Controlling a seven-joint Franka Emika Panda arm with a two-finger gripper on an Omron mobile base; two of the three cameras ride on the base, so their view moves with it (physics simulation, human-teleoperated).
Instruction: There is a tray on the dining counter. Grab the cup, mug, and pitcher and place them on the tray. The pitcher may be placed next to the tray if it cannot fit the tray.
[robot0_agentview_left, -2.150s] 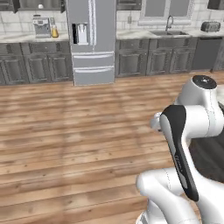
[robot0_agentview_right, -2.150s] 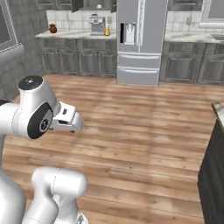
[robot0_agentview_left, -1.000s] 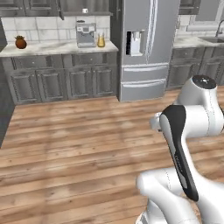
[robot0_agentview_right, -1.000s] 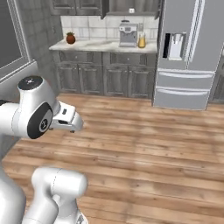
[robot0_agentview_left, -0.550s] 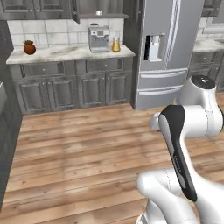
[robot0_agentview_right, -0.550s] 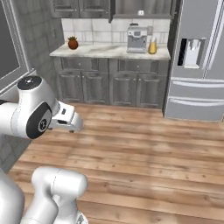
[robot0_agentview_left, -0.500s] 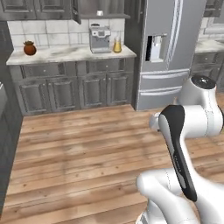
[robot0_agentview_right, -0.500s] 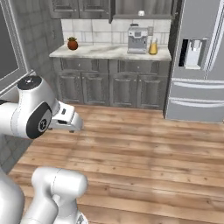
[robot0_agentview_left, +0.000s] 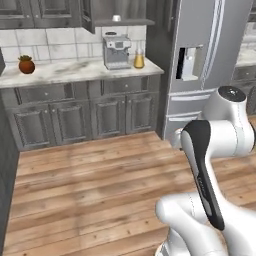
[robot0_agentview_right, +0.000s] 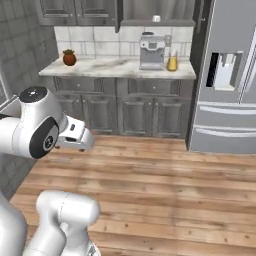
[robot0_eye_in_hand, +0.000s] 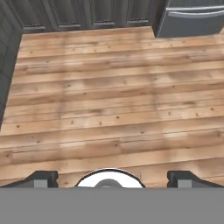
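The pitcher (robot0_agentview_left: 139, 59), amber-orange with a narrow clear neck, stands on the back counter just right of the coffee machine; it shows again in the right base view (robot0_agentview_right: 172, 62). My gripper (robot0_eye_in_hand: 113, 178) is open, its two dark fingertips (robot0_eye_in_hand: 41, 178) wide apart over bare wooden floor, with nothing between them. It hangs far from the pitcher. The tray and the dining counter are out of view, but a small white cup or mug shows on the shelf above the coffee machine.
A coffee machine (robot0_agentview_left: 116, 51) and a round red-brown pot (robot0_agentview_left: 26, 64) sit on the marble-topped grey cabinets (robot0_agentview_left: 75, 112). A steel fridge (robot0_agentview_left: 210, 65) stands to their right. Wooden floor (robot0_agentview_left: 85, 190) lies open between me and the cabinets; a dark wall edges the left.
The whole picture has shifted: the base has turned and come closer, so counter and fridge slid right and grew. The arm keeps its pose and the gripper stays open.
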